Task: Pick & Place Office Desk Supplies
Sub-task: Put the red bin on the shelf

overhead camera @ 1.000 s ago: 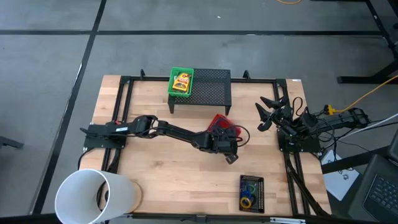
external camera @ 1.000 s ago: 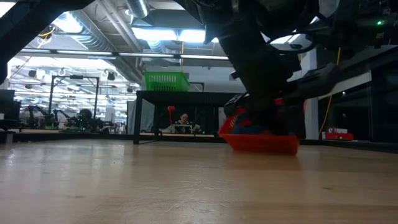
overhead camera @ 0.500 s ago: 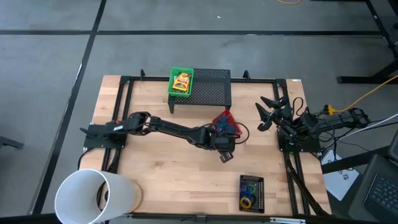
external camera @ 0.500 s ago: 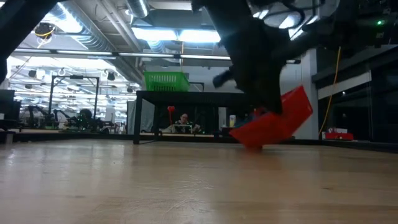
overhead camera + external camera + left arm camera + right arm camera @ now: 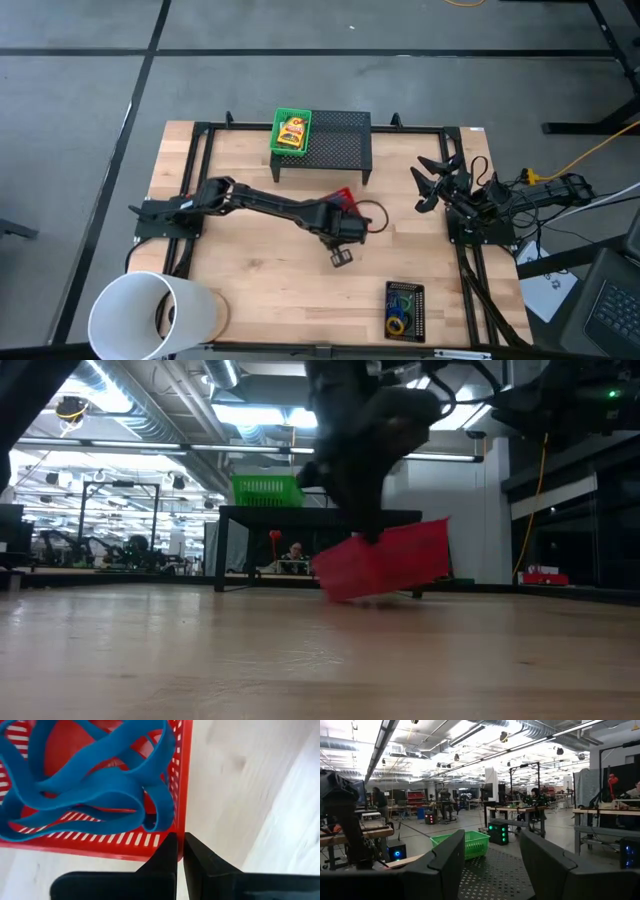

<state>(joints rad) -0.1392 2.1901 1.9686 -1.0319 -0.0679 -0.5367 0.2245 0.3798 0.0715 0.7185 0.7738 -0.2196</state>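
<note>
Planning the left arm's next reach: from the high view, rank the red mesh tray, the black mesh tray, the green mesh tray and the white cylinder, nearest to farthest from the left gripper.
1. Red mesh tray: clamped in the left gripper, table middle.
2. Black mesh tray: near edge, right.
3. Green mesh tray: on the black stand, far side.
4. White cylinder: near-left corner.

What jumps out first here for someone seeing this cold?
The red mesh tray at mid-table, tilted with most of it off the wood, because the left gripper has its jaws shut on the tray's rim, with the blue cord bundle heaped inside. Next, the big white cylinder standing at the near left corner. The right gripper waits, jaws open, at the right edge.
</note>
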